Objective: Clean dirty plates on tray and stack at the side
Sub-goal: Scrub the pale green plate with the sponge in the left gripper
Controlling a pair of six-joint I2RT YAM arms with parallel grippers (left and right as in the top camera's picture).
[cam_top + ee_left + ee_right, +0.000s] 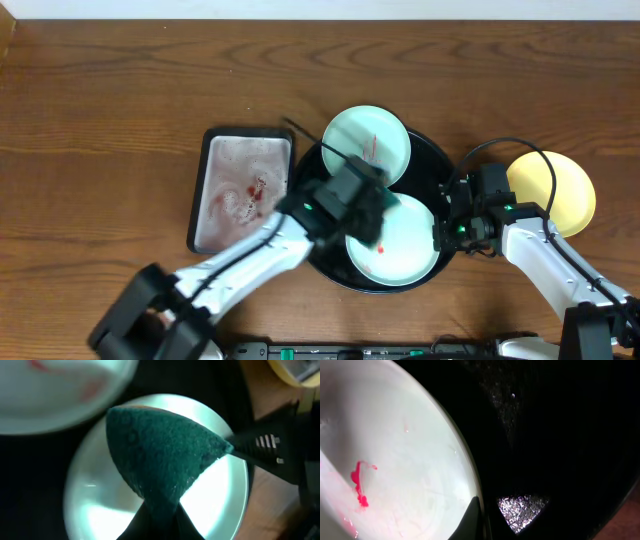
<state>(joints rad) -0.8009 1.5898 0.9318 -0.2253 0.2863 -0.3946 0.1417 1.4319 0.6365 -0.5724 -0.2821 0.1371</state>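
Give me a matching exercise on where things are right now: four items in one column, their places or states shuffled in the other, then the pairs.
1. yellow plate
2. far mint plate
3. green sponge
4. rectangular tray

A. gripped in the left fingers, over the near mint plate
B. on the black tray, with red streaks
C. on the table, right of the black tray
D. left of the black tray, with red smears inside

Pairs: 1-C, 2-B, 3-A, 4-D
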